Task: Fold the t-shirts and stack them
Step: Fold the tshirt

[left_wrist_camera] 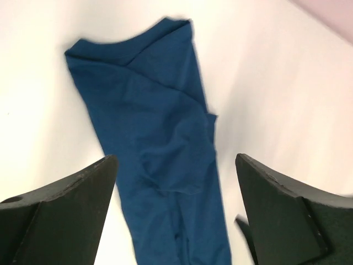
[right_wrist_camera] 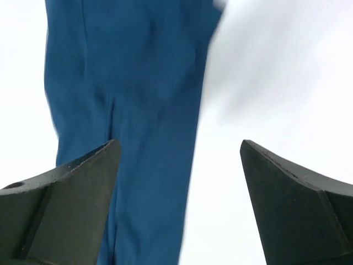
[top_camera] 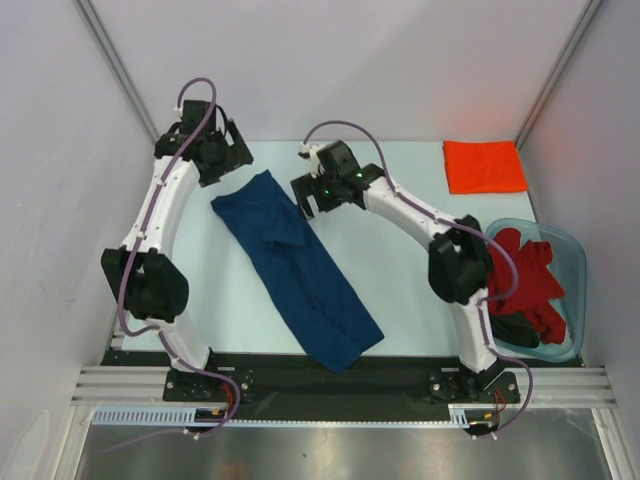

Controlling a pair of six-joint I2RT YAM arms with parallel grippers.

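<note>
Left claw (left_wrist_camera: 176, 161) is held wide open and empty, hovering over the far end of the blue shirt (top_camera: 295, 265). The shirt is laid on the table (top_camera: 410, 275) as a long narrow strip, run diagonally from far left to near centre. The lengthwise fold is judged done, the crosswise fold not yet. Right claw (right_wrist_camera: 180, 146) is also spread and empty, just above the strip's right edge. Next, both far corners need to be pinched and carried to the near end. Orange shirt (top_camera: 484, 166) is folded at far right. Red shirts (top_camera: 535, 275) and a dark shirt (top_camera: 515, 330) are left in the tub (top_camera: 576, 255).
</note>
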